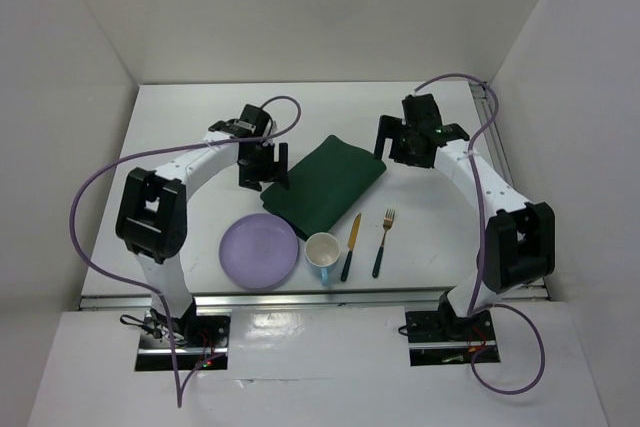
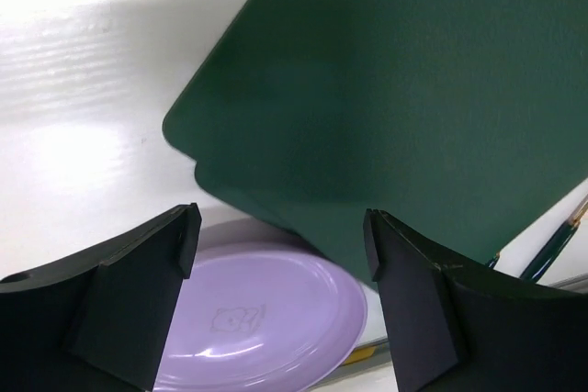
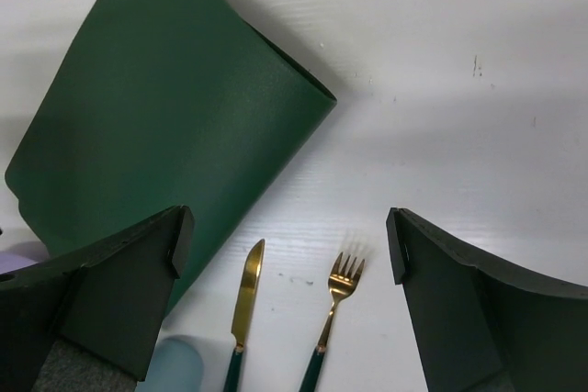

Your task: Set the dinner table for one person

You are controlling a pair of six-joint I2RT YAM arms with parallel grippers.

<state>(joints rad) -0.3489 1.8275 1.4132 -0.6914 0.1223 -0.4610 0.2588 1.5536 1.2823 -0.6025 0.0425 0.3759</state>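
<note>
A folded dark green placemat (image 1: pixel 332 182) lies askew in the middle of the white dinner table (image 1: pixel 200 127). Its near-left edge lies right beside the lilac plate (image 1: pixel 260 251). A pale blue cup (image 1: pixel 322 250), a gold knife (image 1: pixel 351 246) and a gold fork (image 1: pixel 385 241), both with dark green handles, lie right of the plate. My left gripper (image 1: pixel 266 172) is open and empty above the placemat's left corner (image 2: pixel 276 135), with the plate (image 2: pixel 266 319) below it. My right gripper (image 1: pixel 408 144) is open and empty above the table, past the placemat's right corner (image 3: pixel 184 117); the knife (image 3: pixel 244 296) and fork (image 3: pixel 336 300) show between its jaws.
White walls enclose the table on the left, back and right. A metal rail (image 1: pixel 300 299) runs along the near edge by the arm bases. The purple cables loop beside both arms.
</note>
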